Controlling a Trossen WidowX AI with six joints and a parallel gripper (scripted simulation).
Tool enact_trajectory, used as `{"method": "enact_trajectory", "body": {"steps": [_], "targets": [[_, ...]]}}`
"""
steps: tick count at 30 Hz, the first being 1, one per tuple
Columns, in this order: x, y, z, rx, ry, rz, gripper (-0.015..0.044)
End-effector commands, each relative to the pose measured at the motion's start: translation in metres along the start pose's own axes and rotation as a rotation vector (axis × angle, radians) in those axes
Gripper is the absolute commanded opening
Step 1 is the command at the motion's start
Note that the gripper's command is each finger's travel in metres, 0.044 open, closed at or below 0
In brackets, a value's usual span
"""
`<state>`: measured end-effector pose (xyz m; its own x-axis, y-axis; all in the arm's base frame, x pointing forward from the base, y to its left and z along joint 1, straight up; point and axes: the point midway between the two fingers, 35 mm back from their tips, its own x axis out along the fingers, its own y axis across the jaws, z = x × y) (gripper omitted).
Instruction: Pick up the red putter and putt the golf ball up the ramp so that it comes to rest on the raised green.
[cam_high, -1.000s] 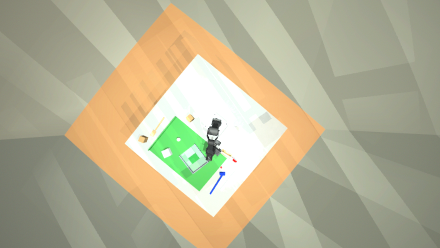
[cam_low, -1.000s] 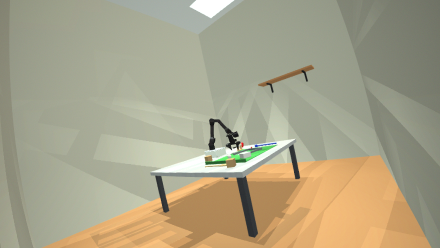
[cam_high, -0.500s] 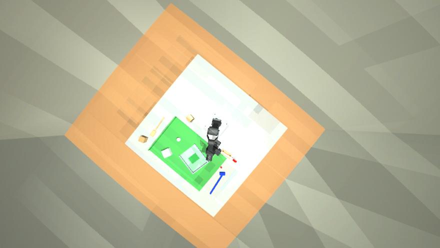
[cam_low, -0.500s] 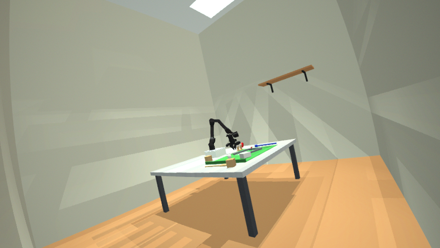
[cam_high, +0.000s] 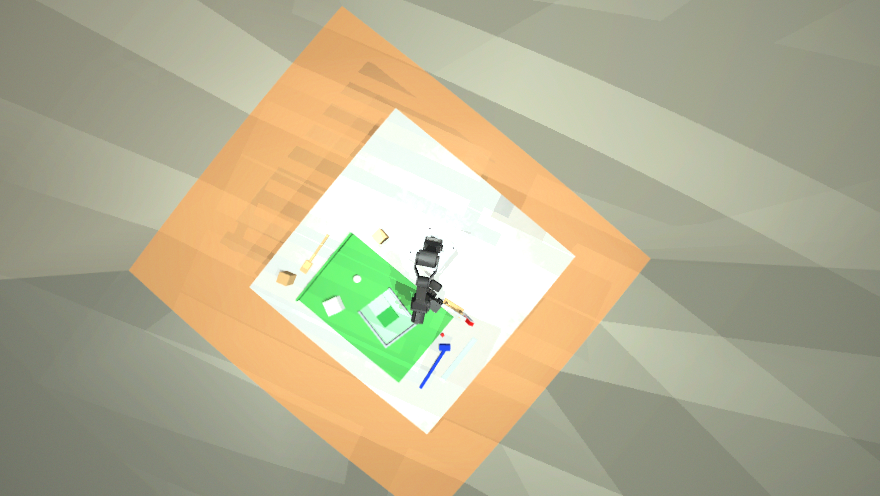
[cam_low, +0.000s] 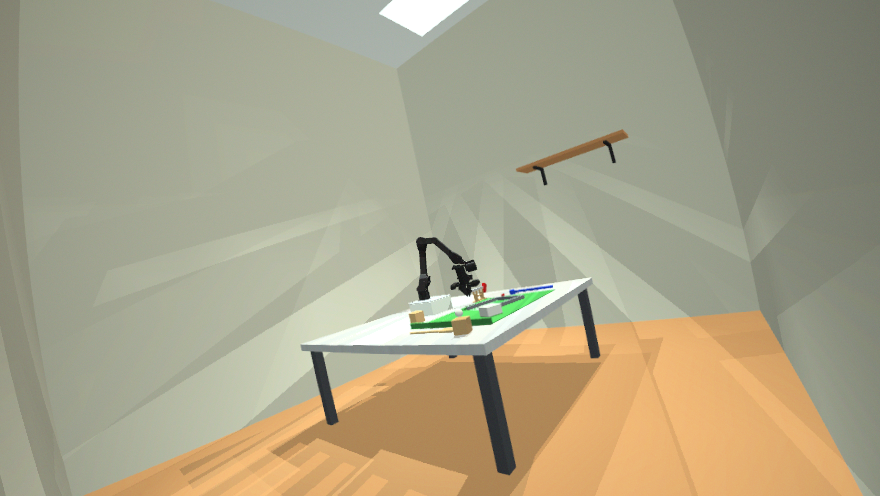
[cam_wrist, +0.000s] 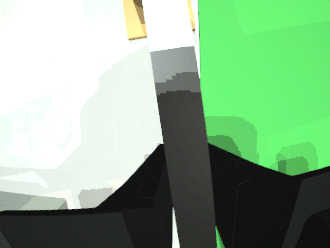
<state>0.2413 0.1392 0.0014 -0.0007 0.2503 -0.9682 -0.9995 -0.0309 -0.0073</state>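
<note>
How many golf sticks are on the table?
3. The red putter is held in the gripper beside the green mat. A blue one lies below the mat's right corner. A tan one lies off its upper left edge.

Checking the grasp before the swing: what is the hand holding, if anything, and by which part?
The hand is shut on the red-headed putter, gripping the dark grey grip end of its shaft, opposite the red head.

The arm (cam_low: 438, 252) is thin and matte black, built of slim links with thicker, rounded joints (from above it reads dark grey). Its gripper (cam_wrist: 193, 225) has broad, flat black fingers with angular edges. No markings show.
</note>
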Motion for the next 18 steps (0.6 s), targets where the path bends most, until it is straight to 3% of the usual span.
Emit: {"method": "enact_trajectory", "body": {"steps": [1, 8, 18], "targets": [[-0.027, -0.007, 0.011, -0.010, -0.020, -0.023, 0.0000], [-0.074, -0.001, 0.021, -0.010, -0.020, -0.021, 0.0000], [-0.075, -0.015, -0.012, 0.158, 0.008, -0.050, 0.0000]]}}
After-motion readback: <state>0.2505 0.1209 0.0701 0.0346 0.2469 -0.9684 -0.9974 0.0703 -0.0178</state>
